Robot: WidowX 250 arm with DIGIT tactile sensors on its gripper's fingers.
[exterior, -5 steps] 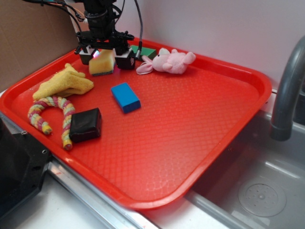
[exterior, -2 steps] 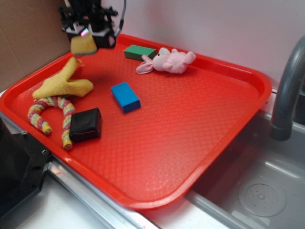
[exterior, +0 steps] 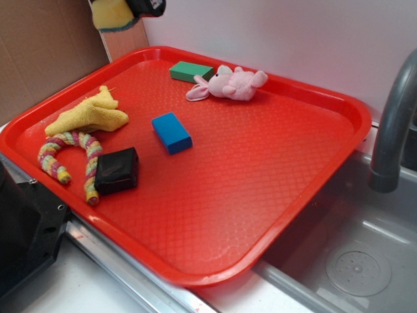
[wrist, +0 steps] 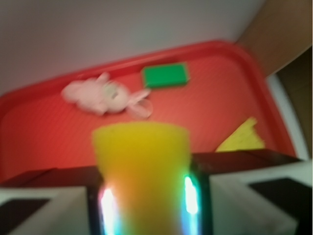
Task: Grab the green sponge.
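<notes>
Up high above the red tray point(exterior: 313, 156), gripper point(exterior: 127, 10) clamped on the green sponge point(exterior: 112, 14), mostly cropped by the top edge. Yellow foam point(wrist: 142, 171) pinched between both fingers in the blurred wrist view. Well below: green block point(exterior: 191, 71), pink plush bunny point(exterior: 228, 85), yellow cloth point(exterior: 88, 116), blue block point(exterior: 172, 133).

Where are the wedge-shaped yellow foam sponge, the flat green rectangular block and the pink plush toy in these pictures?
Wedge-shaped yellow foam sponge point(wrist: 141, 171): wrist view, middle of its yellow face, held in the hand.
Flat green rectangular block point(exterior: 191, 70): exterior view, centre of its top face.
Pink plush toy point(exterior: 229, 85): exterior view, middle of its body.
</notes>
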